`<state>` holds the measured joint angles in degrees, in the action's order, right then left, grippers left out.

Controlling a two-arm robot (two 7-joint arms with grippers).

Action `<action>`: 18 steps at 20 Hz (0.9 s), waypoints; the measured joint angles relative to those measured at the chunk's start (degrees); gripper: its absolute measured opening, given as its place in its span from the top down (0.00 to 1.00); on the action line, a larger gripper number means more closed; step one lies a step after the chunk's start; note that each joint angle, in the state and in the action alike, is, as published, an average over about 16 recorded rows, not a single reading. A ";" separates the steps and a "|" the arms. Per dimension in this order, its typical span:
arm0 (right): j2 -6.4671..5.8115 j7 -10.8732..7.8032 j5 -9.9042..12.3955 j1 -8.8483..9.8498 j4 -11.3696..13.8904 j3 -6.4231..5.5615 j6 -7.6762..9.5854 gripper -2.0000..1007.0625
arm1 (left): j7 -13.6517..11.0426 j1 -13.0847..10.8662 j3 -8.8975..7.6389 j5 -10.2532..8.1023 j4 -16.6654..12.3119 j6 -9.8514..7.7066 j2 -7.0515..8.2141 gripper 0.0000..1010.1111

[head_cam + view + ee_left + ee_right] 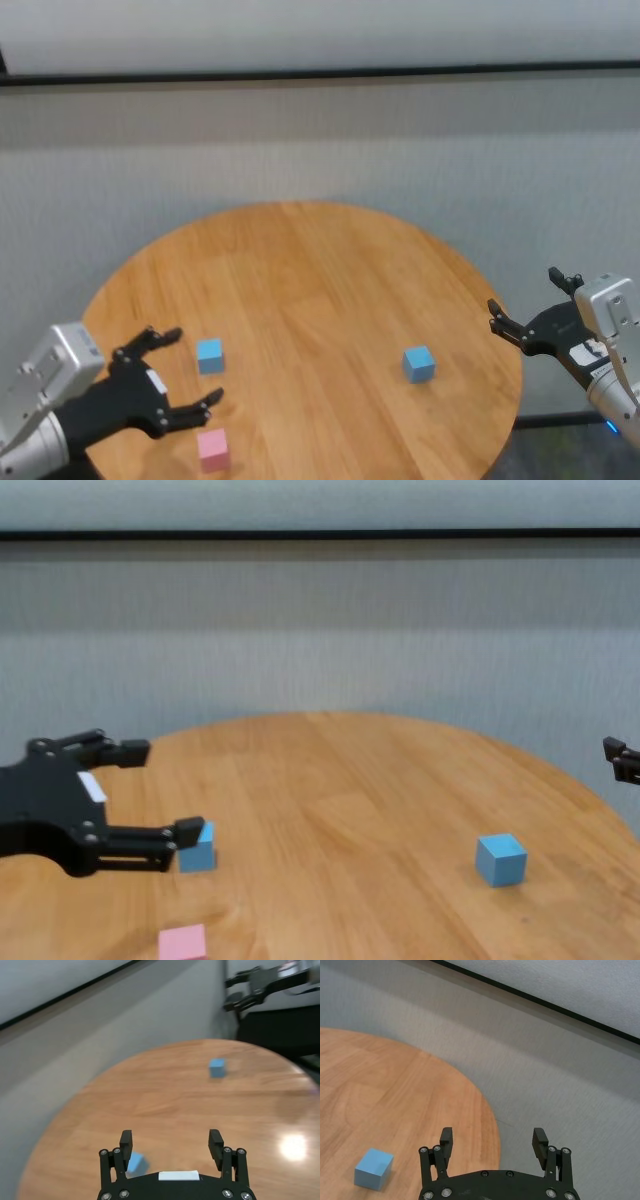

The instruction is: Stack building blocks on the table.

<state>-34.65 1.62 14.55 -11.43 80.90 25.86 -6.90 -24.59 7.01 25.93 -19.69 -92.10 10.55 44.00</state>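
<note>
Black, spread fingers mark the left gripper (180, 370), which hangs low over the round wooden table (320, 290) with nothing between its jaws. Just ahead of the jaws, close to the fingertips, sits a light blue cube (210, 355); in the chest view one fingertip (190, 830) looks almost touching it, though contact cannot be confirmed. To one side of the jaws, toward the table's near edge, lies the pale pink cube (213, 449), clear of the fingers. Well beyond the jaws, across the wood, rests the second light blue cube (419, 364).

The right gripper (530, 305) hovers off the table's rim, its jaws likewise released and empty, with that second blue cube near its side of the table but not between its fingers.

No block is stacked yet. The likely risk is a fingertip nudging the near blue cube instead of straddling it: the cube sits off the jaw centre line, so a straight advance could push it away or twist it. A low sweep could also clip the pink cube. Small matte cubes gripped off-centre may rotate and land askew when stacked
</note>
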 joint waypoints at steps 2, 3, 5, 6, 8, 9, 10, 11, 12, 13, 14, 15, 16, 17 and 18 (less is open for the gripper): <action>0.00 0.00 0.00 0.00 0.00 0.00 0.00 0.01 | -2.43 0.48 0.57 -0.82 0.51 0.48 -0.48 0.01; 0.00 0.00 0.00 0.00 0.00 0.00 0.00 0.01 | -3.63 0.71 0.83 -1.23 0.80 0.72 -0.71 0.01; 0.00 0.00 0.00 0.00 0.00 0.00 0.00 0.01 | -6.05 1.14 1.29 -2.09 1.39 1.21 -1.11 0.01; 0.00 0.00 0.00 0.00 0.00 0.00 0.00 0.01 | -7.20 1.32 1.49 -2.53 1.69 1.44 -1.28 0.01; 0.00 0.00 0.00 0.00 0.00 0.00 0.00 0.01 | -9.42 1.66 1.78 -3.50 2.34 1.84 -1.56 0.01; 0.00 0.00 0.00 0.00 0.00 0.00 0.00 0.01 | -10.45 1.80 1.89 -3.97 2.67 2.01 -1.69 0.01; 0.00 0.00 0.00 0.00 0.00 0.00 0.00 0.01 | -11.42 1.93 1.97 -4.40 3.02 2.19 -1.79 0.01; 0.00 0.00 0.00 0.00 0.00 0.00 0.00 0.01 | -12.36 2.05 2.04 -4.82 3.38 2.36 -1.88 0.01; 0.00 0.00 0.00 0.00 0.00 0.00 0.00 0.01 | -13.28 2.18 2.11 -5.19 3.80 2.53 -1.98 0.01; 0.00 0.00 0.00 0.00 0.00 0.00 0.00 0.01 | -14.14 2.32 2.18 -5.51 4.25 2.67 -2.07 0.01; 0.00 0.00 0.00 0.00 0.00 0.00 0.00 0.01 | -14.95 2.46 2.25 -5.79 4.72 2.80 -2.17 0.01; 0.00 0.00 0.00 0.00 0.00 0.00 0.00 0.01 | -15.67 2.61 2.32 -5.99 5.23 2.90 -2.28 0.01; 0.00 0.00 0.00 0.00 0.00 0.00 0.00 0.01 | -16.35 2.77 2.39 -6.14 5.76 2.99 -2.39 0.01; 0.00 0.00 0.00 0.00 0.00 0.00 0.00 0.01 | -16.93 2.93 2.46 -6.22 6.30 3.05 -2.51 0.01; 0.00 0.00 0.00 0.00 0.00 0.00 0.00 0.01 | -17.46 3.11 2.53 -6.23 6.85 3.10 -2.65 0.01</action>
<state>-34.65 1.62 14.55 -11.43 80.90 25.86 -6.90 -42.05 10.12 28.46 -25.92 -85.24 13.65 41.35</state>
